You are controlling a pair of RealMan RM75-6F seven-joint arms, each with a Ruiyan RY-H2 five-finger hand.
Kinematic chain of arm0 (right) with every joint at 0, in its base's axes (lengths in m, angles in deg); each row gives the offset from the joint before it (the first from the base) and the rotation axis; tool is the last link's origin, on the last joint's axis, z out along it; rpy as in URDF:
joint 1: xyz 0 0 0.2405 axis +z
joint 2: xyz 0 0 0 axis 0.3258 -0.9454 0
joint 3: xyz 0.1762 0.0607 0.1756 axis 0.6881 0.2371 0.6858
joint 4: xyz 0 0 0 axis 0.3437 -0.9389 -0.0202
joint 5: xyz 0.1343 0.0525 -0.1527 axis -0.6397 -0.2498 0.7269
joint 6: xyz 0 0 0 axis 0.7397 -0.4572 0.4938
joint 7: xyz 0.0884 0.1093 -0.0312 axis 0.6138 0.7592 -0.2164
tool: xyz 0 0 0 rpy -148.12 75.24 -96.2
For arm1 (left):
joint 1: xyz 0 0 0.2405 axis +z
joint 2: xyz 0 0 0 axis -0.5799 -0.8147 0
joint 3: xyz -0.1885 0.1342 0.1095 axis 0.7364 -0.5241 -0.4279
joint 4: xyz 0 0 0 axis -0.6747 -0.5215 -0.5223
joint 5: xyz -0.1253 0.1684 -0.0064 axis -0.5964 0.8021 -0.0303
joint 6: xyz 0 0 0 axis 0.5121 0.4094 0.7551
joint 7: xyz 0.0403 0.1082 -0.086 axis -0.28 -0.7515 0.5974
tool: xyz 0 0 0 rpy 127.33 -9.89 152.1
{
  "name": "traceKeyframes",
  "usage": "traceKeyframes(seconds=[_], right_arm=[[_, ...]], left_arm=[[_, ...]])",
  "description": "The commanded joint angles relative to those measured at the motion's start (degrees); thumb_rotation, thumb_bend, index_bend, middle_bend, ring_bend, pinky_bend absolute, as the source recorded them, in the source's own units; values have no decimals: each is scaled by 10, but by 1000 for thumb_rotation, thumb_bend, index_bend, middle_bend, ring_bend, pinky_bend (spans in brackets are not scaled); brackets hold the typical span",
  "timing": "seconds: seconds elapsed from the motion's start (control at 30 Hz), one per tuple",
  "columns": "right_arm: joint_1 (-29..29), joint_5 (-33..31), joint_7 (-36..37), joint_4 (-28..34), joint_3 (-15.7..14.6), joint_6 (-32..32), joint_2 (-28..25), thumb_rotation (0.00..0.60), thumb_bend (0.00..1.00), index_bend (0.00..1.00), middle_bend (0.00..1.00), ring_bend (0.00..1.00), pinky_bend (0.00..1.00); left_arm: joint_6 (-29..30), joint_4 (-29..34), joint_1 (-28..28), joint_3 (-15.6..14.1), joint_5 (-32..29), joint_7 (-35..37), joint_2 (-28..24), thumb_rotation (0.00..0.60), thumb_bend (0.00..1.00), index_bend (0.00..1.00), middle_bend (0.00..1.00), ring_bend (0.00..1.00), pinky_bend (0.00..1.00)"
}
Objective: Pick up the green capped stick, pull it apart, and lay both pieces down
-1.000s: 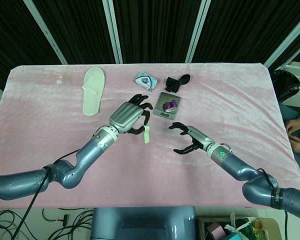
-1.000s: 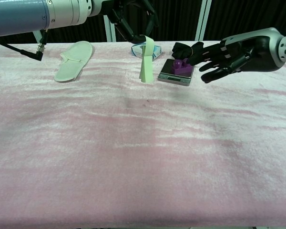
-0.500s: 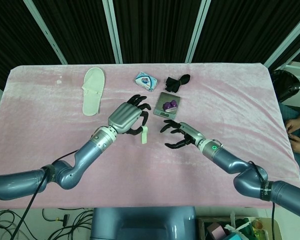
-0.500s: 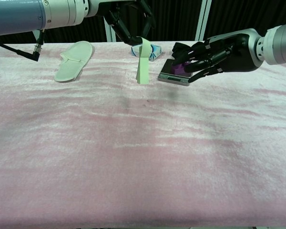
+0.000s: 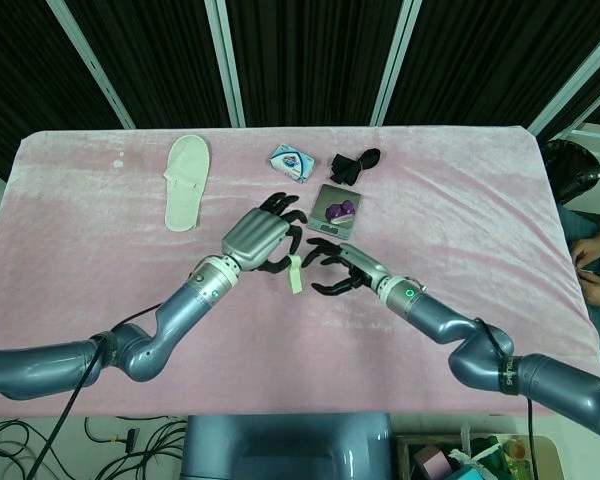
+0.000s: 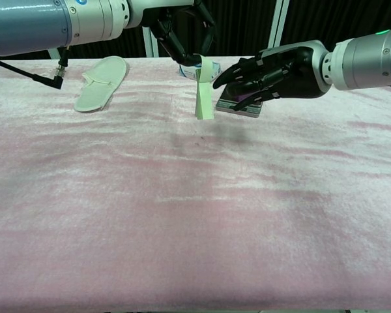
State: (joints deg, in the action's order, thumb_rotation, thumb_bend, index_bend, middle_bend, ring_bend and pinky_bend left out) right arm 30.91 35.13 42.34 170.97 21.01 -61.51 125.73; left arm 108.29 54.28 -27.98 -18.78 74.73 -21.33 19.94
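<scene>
Strip (image 6: 204, 91) top hidden in left hand (image 5: 260, 238); scale (image 6: 229, 104) mostly behind right hand (image 6: 267, 73).

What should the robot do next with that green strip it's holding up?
Probably move the right robot hand a bit closer and close its fingers on the strip's free lower end. The left robot hand holds the strip by its top, off the table, and the right one is open beside it, not gripping yet. Both must hold it to pull it apart.
</scene>
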Motion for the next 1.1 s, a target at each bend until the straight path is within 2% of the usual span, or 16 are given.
traceKeyframes(seconds=[0.03, 0.27, 0.67, 0.87, 1.1], right_arm=[[5, -2, 2, -4, -6, -2, 4, 600, 326, 387, 0, 6, 127], [19, -9, 8, -15, -22, -7, 14, 600, 356, 395, 0, 6, 127], [39, -20, 20, -27, -33, -11, 25, 600, 383, 401, 0, 5, 127], [46, -15, 29, -29, -39, -12, 27, 600, 438, 468, 0, 6, 127], [52, -8, 38, -29, -49, -19, 26, 600, 455, 529, 0, 6, 127]], left_arm=[[1, 1, -1, 0, 0, 0, 2, 600, 448, 672, 244, 0, 0], [6, 1, -5, -1, 0, -3, 5, 600, 448, 674, 245, 0, 0], [11, 3, -9, -4, -5, -9, 8, 600, 448, 676, 246, 0, 0], [12, 6, -10, -5, -10, -13, 7, 600, 448, 678, 247, 0, 0], [13, 9, -11, -7, -14, -15, 6, 600, 447, 678, 247, 0, 0]])
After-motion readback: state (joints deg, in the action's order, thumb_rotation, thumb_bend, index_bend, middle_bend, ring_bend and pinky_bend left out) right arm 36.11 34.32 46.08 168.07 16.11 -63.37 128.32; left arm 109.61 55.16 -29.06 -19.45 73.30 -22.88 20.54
